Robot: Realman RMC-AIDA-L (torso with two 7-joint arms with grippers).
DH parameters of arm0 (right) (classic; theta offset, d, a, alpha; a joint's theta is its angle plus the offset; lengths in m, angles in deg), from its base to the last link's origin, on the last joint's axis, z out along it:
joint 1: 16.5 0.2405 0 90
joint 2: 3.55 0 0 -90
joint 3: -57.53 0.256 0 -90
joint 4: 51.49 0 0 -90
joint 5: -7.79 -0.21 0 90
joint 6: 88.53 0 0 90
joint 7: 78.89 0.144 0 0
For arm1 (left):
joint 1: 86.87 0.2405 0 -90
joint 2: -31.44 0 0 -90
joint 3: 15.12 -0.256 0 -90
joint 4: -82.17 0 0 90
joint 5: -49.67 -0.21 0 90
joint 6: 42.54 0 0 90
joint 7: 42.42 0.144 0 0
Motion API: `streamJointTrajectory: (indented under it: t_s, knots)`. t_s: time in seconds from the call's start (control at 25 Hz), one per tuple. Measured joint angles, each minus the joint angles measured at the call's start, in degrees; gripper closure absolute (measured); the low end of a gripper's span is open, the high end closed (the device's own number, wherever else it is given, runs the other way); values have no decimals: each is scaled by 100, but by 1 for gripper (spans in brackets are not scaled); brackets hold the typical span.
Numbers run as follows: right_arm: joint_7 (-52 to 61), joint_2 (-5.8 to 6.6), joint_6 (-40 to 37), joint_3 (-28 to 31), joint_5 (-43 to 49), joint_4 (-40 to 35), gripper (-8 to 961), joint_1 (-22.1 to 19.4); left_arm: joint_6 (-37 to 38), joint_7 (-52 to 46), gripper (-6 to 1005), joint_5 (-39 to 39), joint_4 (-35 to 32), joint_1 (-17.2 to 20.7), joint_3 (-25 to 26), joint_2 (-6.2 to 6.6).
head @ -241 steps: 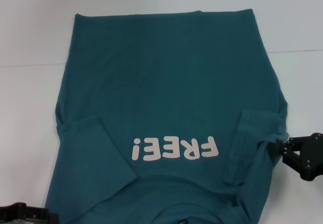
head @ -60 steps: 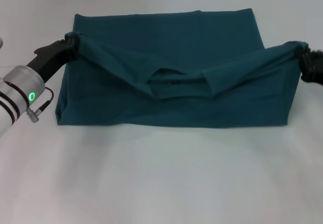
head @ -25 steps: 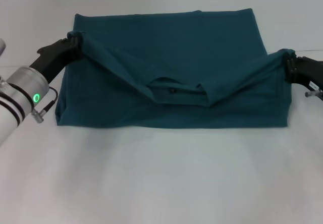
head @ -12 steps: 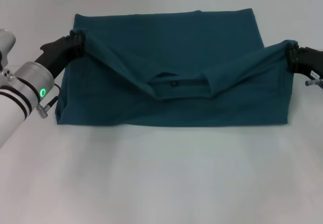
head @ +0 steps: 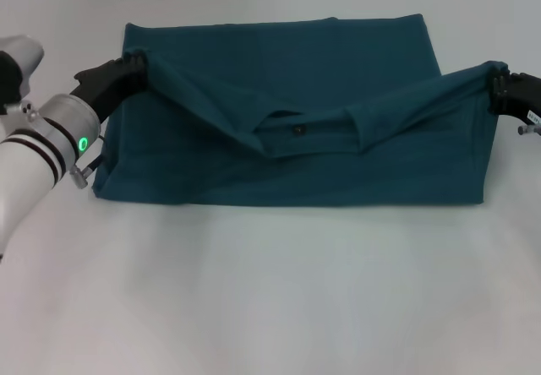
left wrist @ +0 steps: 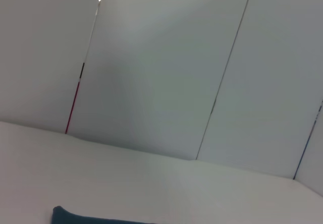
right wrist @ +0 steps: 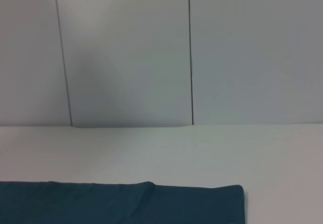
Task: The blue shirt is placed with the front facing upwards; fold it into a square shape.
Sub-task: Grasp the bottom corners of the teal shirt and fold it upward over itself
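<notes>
The blue shirt (head: 296, 96) lies folded on the white surface (head: 270, 290), its long axis running side to side, hem edge on the far side and collar with its small dark tag sagging at the middle of the lifted near layer. The fabric is soft matte cotton, creased where it is stretched. At the shirt's left end the left claw (head: 127, 67) pinches one raised corner; at its right end the right claw (head: 500, 84) pinches the other. Beyond the shirt stands a pale panelled wall (right wrist: 192, 52).
</notes>
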Motion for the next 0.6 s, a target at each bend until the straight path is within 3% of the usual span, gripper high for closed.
streamJointTrajectory:
  t_s: [0.6]
  knots:
    - [7, 68, 592, -40, 44, 52, 923, 240, -679, 8, 957, -4, -58, -321, -46, 22]
